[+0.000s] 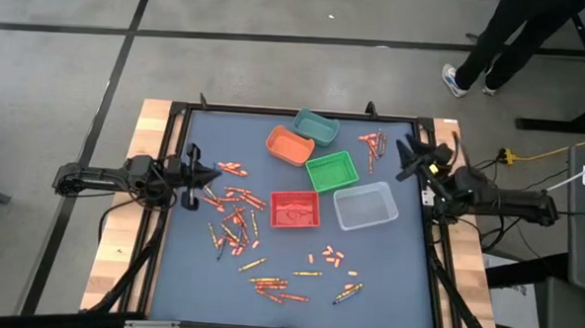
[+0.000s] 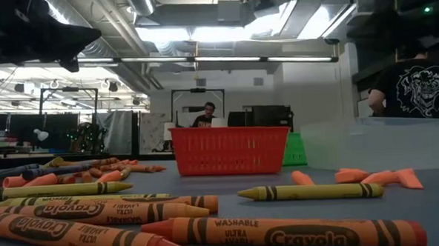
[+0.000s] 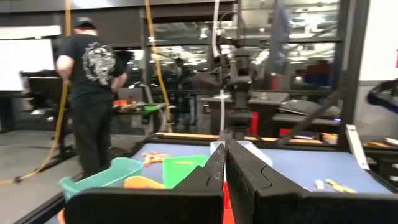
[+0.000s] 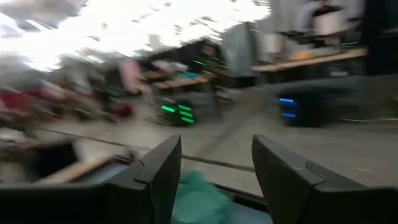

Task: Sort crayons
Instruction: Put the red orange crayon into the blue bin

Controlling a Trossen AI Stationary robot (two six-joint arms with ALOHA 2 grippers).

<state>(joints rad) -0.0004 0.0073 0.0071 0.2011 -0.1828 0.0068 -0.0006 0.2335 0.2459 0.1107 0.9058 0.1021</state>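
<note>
Lying loose across the dark blue table mat (image 1: pixel 169 277), the crayons (image 1: pixel 233 221) (mostly orange-red, a few yellowish) are in several patches around the red bin (image 1: pixel 294 210): the thickest scatter lies between that bin and the left gripper (image 1: pixel 209 172), a thinner strip lies on the side of the red bin away from the other bins, toward the near table edge, and a small cluster (image 1: pixel 374 148) sits beyond the green bin (image 1: pixel 331 172), close to the right gripper (image 1: pixel 410 155). Something small also lies inside the red bin, too small to make out. The orange bin (image 1: pixel 289 145), the teal bin (image 1: pixel 317 127) and the clear bin (image 1: pixel 366 206) stand grouped with the red one. The left gripper hovers at the mat's left edge with its jaws pressed together, holding nothing. The right gripper is raised at the mat's right rim, jaws half open and empty. A person (image 1: pixel 506 40) stands on the floor beyond the table.
</note>
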